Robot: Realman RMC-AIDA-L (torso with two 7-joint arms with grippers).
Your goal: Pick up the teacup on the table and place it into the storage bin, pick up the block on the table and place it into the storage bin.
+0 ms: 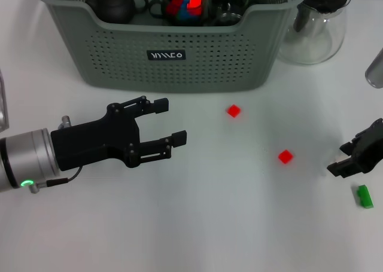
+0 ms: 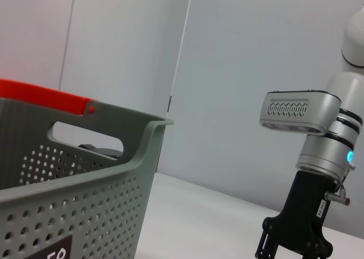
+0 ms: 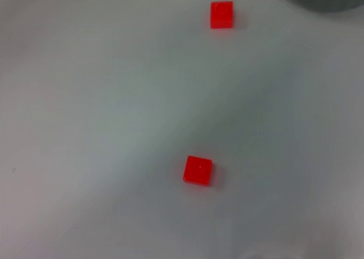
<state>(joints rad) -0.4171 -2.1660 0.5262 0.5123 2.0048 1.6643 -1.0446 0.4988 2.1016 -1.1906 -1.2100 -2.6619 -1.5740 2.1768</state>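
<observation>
right pincer (image 1: 350,159) near red block (image 1: 285,156) on worktop (image 1: 209,224) (finger spread unclear); lower square over it before closing. left pincer (image 1: 167,124) gaping, idle before storage bin (image 1: 173,54).

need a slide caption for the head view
Open left claw hovers before the storage bin; two red blocks lie on the table.
</observation>
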